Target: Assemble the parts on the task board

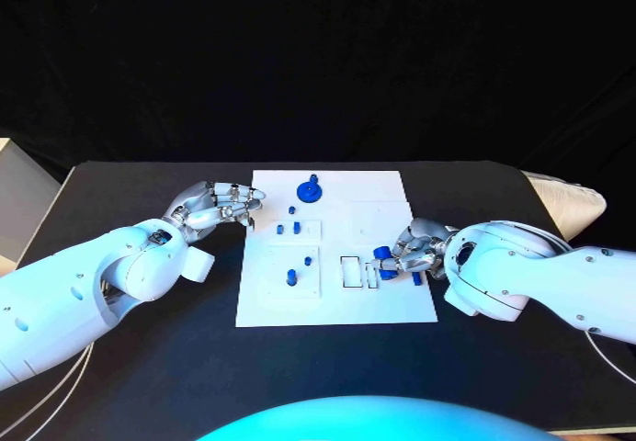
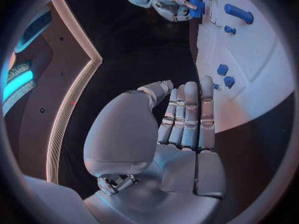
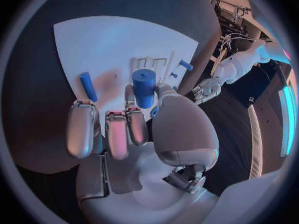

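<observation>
Right hand (image 3: 134, 134) holds a blue cylinder (image 3: 144, 87), pinched level between thumb and fingers, over the task board (image 1: 378, 308). In the head view this hand (image 1: 404, 255) sits at the board's right edge, with the cylinder (image 1: 384, 266) on its inboard side, just beside two small rectangular outlines (image 1: 357, 272) marked on the board. A loose blue rod (image 3: 87, 86) lies flat on the board beyond the fingertips, apart from the held piece.

Left hand (image 1: 219, 204) hovers off the board's left edge above the black table (image 1: 146, 184); the left wrist view shows its fingers (image 2: 189, 117) straight and together with nothing in them, the thumb lying alongside. Several small blue parts (image 1: 294, 225) stand in the board just inboard of that hand, and a blue disc-shaped part (image 1: 309, 192) sits near the board's far edge.

Judgement: the step in hand appears to be the placing of one held part, with most of the assembly not yet done. Which seat the cylinder belongs to cannot be told from these views. The next move would call for keeping the cylinder level, aligning it squarely above its seat, lowering it straight, and releasing only once seated.
</observation>
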You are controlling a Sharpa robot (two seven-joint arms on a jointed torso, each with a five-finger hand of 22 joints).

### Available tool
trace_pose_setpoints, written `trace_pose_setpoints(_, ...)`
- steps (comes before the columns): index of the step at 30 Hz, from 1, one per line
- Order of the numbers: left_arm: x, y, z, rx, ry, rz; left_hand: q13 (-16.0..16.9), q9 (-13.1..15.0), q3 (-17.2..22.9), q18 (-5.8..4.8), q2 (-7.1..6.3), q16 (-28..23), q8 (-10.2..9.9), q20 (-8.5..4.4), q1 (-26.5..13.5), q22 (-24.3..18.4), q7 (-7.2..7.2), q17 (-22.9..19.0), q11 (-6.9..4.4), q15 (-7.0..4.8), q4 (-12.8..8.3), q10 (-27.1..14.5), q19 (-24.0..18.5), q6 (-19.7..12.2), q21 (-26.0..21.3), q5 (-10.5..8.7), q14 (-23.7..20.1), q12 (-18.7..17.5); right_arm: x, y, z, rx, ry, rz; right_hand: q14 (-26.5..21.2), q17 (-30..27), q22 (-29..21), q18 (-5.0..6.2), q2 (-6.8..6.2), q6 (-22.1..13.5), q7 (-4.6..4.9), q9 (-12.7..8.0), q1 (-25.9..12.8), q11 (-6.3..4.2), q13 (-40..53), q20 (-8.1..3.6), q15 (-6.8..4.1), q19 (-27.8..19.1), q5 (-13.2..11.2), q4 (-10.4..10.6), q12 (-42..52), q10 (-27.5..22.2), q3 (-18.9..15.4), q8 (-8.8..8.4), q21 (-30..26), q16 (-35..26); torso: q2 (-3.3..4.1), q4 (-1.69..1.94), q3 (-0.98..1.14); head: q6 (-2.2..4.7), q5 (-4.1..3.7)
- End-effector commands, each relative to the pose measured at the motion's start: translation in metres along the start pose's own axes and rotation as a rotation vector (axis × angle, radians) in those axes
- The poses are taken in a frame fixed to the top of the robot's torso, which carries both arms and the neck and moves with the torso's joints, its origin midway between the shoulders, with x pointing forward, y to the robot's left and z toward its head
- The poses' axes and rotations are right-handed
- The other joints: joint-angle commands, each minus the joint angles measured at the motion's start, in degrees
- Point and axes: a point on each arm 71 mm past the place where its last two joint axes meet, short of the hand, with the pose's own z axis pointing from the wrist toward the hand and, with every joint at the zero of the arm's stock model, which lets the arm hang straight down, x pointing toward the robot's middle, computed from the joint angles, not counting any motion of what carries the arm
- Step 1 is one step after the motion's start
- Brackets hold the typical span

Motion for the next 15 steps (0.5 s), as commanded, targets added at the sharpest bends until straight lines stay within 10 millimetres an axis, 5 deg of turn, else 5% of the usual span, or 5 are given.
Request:
trace_pose_setpoints(1, 0.003, 0.000, 0.001, 0.001, 0.022, -0.013, -0.1, -0.1, 0.2, 0.81, 0.09, -0.3, -0.4, -0.10, -0.1, -0.1, 0.06, 0.0, 0.06, 0.18, 0.2, -0.1, 0.5, -0.1, -0.3, 0.38, 0.1, -0.2, 0.005, 0.008, -0.001, -0.029, 0.036, 0.049, 4.3, 6.0, 10.5, -0.84, 0.09, 0.4, -0.42, 0.1, 0.6, -0.25, 5.7, -0.30, -0.47, 3.9, 0.3, -0.1, 0.4, 0.2, 0.4, 0.04, 0.4, 0.4, 0.09, 0.01, 0.02, -0.09, 0.04)
trace_pose_setpoints(15, 0.004, 0.000, 0.001, 0.003, 0.028, -0.005, -0.1, -0.1, 0.1, 0.81, 0.03, -0.3, -0.4, -0.10, -0.1, -0.1, 0.09, 0.0, 0.08, 0.18, 0.2, -0.1, 0.5, -0.2, -0.3, 0.39, 0.1, -0.2, 0.025, 0.029, 0.014, -0.070, 0.042, -0.019, 4.3, 6.0, 10.5, -0.82, -0.32, 0.7, -0.38, 0.1, 0.1, -0.22, 5.7, -0.32, -0.47, 3.8, -0.4, 0.1, 0.3, 0.2, 0.6, -0.01, 0.3, 0.4, 0.12, 0.07, -0.03, -0.21, 0.21)
